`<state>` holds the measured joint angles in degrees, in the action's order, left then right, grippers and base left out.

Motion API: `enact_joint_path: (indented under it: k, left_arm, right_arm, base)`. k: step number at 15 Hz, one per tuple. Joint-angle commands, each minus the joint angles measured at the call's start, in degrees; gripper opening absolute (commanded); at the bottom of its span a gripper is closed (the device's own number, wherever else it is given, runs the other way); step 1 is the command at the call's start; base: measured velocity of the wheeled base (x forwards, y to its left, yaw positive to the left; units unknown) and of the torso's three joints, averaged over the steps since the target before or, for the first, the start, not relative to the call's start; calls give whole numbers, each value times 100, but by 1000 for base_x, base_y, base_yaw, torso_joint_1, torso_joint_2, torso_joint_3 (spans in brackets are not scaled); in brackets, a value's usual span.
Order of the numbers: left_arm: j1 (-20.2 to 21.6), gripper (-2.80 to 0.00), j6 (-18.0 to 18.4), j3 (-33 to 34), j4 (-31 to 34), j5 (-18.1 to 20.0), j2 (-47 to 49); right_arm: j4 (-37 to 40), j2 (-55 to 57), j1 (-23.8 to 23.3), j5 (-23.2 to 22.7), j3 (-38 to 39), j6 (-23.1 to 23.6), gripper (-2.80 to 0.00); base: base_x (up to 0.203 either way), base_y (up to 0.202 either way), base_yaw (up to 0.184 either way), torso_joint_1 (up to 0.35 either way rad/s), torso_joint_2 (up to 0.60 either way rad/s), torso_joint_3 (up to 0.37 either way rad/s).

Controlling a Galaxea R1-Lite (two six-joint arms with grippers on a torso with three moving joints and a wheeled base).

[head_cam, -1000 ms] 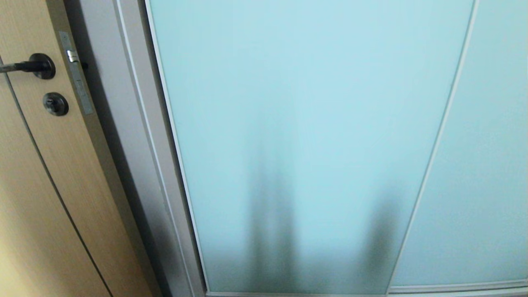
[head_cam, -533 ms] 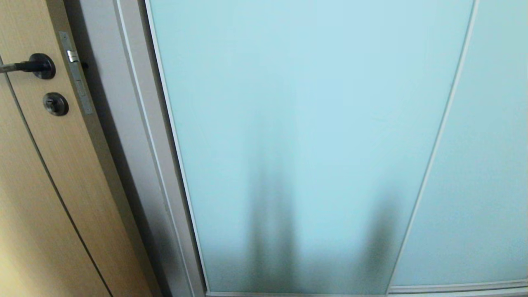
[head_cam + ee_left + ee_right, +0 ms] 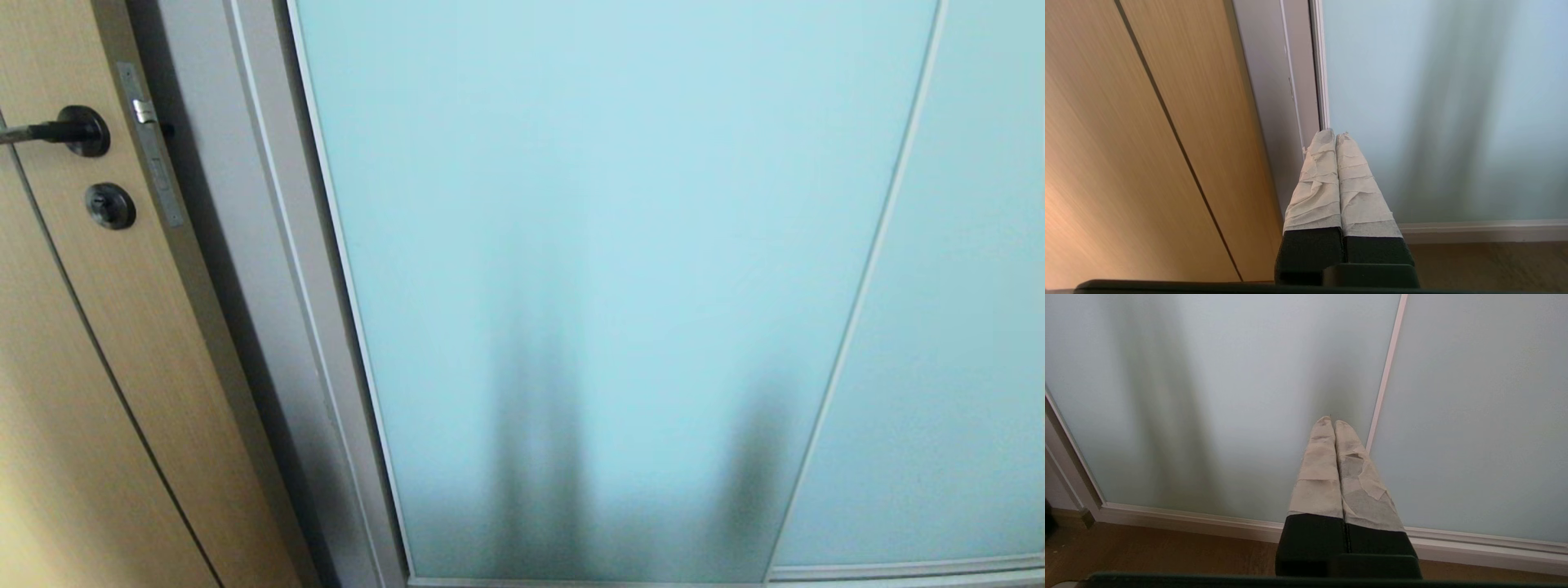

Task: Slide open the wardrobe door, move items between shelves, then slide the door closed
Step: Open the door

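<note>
Tools fully closed, empty.

Domestic interior, likely a bedroom: frosted-glass sliding wardrobe door in a thin metal frame, beside a light wood door with dark lever handle, above wood flooring

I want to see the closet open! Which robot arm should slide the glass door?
Probably the left. The left gripper, shut, points near the glass door's framed outer edge beside the wooden door, an edge to push sideways. The right gripper, also shut, faces the strip between the two panels.
</note>
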<state>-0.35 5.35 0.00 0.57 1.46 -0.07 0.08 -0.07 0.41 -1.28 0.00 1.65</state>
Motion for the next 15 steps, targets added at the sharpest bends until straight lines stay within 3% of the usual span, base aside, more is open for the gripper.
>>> enact_joint_path:
  k: [1,9,13,15]
  left_arm:
    - [0,-280,-13,5,8,-6,7]
    - [0,-280,-65,-1,-13,-76,12]
    - [7,-280,-35,-1085,302,-198,594]
    - [21,-280,15,-1765,396,-547,1065]
  right_arm:
    - [0,-10,2,-4,9,2,-280]
    - [0,-10,2,-4,1,2,-280]
    - [0,-10,2,-4,9,2,-280]
    - [0,-10,2,-4,4,2,-280]
  base:
    - [0,0,0,0,0,0]
    - [0,0,0,0,0,0]
    - [0,0,0,0,0,0]
    - [0,0,0,0,0,0]
